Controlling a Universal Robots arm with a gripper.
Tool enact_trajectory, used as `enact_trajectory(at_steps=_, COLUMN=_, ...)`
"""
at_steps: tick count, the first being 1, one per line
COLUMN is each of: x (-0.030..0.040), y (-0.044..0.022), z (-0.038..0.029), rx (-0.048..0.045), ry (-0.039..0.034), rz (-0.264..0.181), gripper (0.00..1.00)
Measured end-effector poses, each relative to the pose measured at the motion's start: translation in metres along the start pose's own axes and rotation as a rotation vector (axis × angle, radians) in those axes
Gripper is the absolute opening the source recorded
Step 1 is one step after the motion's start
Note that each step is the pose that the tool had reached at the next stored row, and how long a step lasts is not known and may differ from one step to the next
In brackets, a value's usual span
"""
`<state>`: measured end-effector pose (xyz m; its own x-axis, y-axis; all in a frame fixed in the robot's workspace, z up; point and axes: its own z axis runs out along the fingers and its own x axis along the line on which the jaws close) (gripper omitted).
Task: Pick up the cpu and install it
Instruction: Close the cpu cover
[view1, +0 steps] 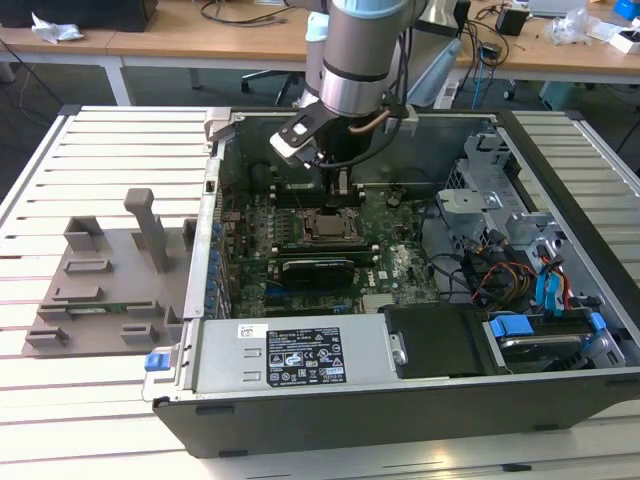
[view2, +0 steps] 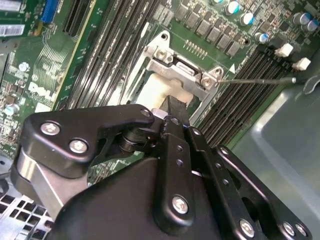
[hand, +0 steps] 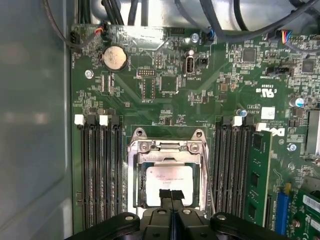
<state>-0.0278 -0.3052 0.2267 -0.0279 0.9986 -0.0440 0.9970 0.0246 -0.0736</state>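
Observation:
The cpu (hand: 167, 179) lies flat in the motherboard socket, silver-grey top up, ringed by the open metal socket frame (hand: 167, 146). My gripper (hand: 171, 196) is directly over the chip's near edge, its two black fingers pressed together with nothing between them. The second wrist view shows a finger (view2: 176, 112) reaching down to the pale cpu (view2: 165, 89) below the frame (view2: 180, 67). From the exterior view, the arm stands inside the open computer case with the gripper (view1: 340, 195) just above the socket (view1: 328, 226).
Memory slots (hand: 100, 170) flank the socket, with a green module (hand: 260, 175) on one side. A grey plastic tray (view1: 100, 280) lies at the exterior view's left, outside the case. The power supply (view1: 300, 355) and a drive cage with cables (view1: 500, 240) crowd the case.

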Motion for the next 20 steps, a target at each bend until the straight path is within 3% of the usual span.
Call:
enact_trajectory(at_steps=5, x=0.0007, y=-0.0077, z=0.0107, rx=0.0, ry=0.0, rz=0.0, gripper=0.1)
enact_trajectory(at_steps=12, x=0.0013, y=-0.0168, z=0.0182, rx=0.0001, ry=0.0, rz=0.0, gripper=0.1)
enact_trajectory(at_steps=18, x=0.0014, y=-0.0169, z=0.0228, rx=0.0002, ry=-0.0003, rz=0.0, gripper=0.1)
enact_trajectory(at_steps=20, x=0.0015, y=-0.0143, z=0.0228, rx=0.0001, ry=-0.0001, rz=0.0, gripper=0.1)
